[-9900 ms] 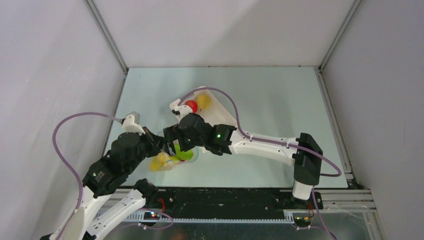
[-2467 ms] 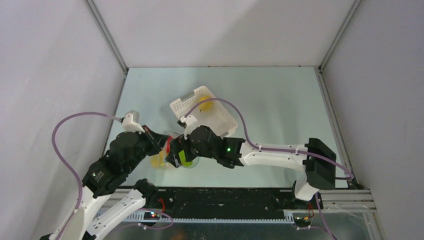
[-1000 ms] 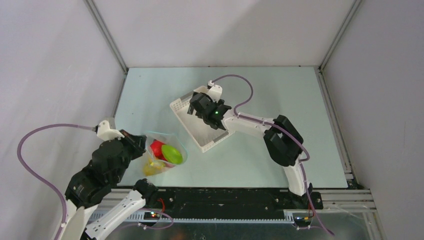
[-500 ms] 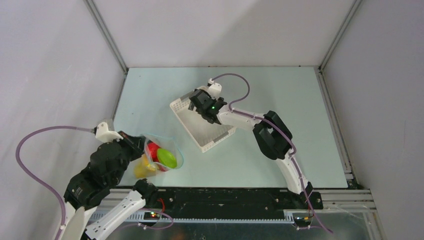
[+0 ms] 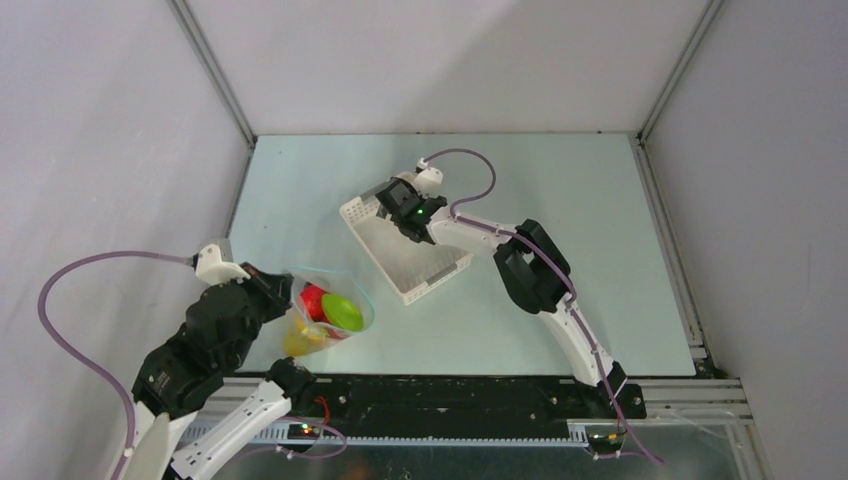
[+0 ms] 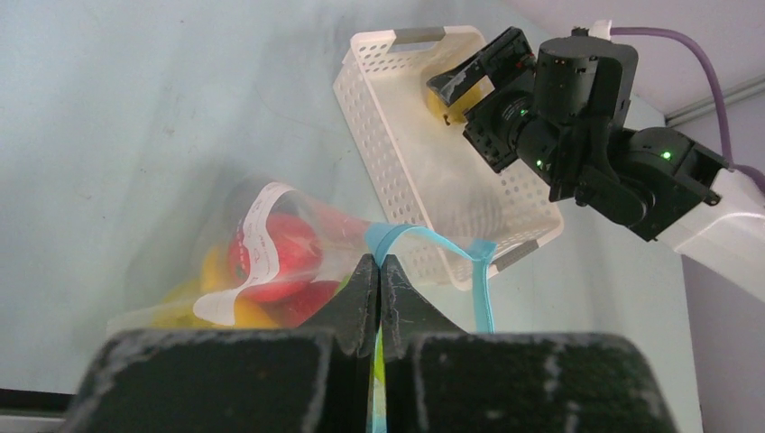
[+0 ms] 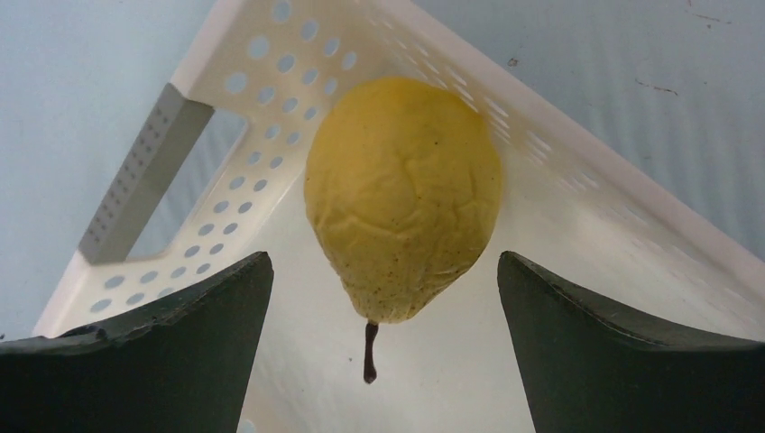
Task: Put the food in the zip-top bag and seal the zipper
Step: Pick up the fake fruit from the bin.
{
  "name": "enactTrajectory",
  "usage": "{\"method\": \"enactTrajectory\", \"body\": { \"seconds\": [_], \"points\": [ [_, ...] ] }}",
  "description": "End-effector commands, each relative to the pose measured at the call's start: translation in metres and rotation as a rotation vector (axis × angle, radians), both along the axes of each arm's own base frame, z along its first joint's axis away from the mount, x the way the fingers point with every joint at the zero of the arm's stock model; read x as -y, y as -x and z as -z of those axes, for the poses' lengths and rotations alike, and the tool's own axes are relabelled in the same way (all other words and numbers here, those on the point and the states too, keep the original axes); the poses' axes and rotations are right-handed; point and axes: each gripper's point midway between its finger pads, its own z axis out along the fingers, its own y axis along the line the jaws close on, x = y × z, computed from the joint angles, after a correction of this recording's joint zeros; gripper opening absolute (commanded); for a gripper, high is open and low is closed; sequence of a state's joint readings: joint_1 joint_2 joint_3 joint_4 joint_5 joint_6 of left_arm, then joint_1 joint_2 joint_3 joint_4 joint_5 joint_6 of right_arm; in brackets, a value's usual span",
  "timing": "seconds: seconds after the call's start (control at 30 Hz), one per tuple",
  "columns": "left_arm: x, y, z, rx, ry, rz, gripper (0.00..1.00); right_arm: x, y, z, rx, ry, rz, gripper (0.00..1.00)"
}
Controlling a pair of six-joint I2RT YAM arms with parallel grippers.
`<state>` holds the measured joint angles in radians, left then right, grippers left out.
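Zip-top bag (image 5: pixel 330 310) of food (image 5: pixel 342 312) at the pale-green counter's (image 5: pixel 560 180) front-left, blue zipper (image 6: pixel 390 234) pinched in closed left jaws; right jaws, spread wide, flank a yellow pear (image 7: pixel 403 198) in the basket (image 5: pixel 415 260). Grey walls (image 5: pixel 450 60); label (image 6: pixel 260 236) unreadable.

Pear (image 7: pixel 403 198) in basket (image 5: pixel 420 266) corner, bag (image 6: pixel 255 236) front-left.

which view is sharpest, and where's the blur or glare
Right wrist: sharpest, the wrinkles on the yellow fruit read clearly, the right gripper dark and featureless. Left wrist: the left gripper is grainy and blurred close to the lens, the zip-top bag hazy with sheen. Top external: evenly lit, small things soft.
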<state>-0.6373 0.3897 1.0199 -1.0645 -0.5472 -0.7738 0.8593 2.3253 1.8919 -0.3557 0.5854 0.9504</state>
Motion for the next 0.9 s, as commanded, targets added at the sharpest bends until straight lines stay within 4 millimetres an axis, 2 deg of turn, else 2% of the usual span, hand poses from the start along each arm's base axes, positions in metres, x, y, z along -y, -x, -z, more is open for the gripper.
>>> {"method": "enactTrajectory", "body": {
  "seconds": [0.0, 0.27, 0.63, 0.87],
  "points": [
    [0.004, -0.008, -0.004, 0.029, 0.001, 0.000, 0.02, 0.006, -0.012, 0.003, 0.010, -0.007, 0.080, 0.99],
    [0.011, -0.013, 0.008, -0.013, -0.020, 0.012, 0.01, 0.008, -0.017, 0.018, -0.020, -0.036, 0.093, 0.95],
    [0.012, -0.014, 0.010, -0.018, -0.022, 0.016, 0.01, 0.004, -0.019, 0.016, -0.009, -0.080, 0.095, 0.90],
    [0.012, -0.013, 0.010, -0.017, -0.018, 0.017, 0.01, 0.006, -0.022, 0.000, 0.044, -0.088, 0.099, 0.72]
  ]
}}
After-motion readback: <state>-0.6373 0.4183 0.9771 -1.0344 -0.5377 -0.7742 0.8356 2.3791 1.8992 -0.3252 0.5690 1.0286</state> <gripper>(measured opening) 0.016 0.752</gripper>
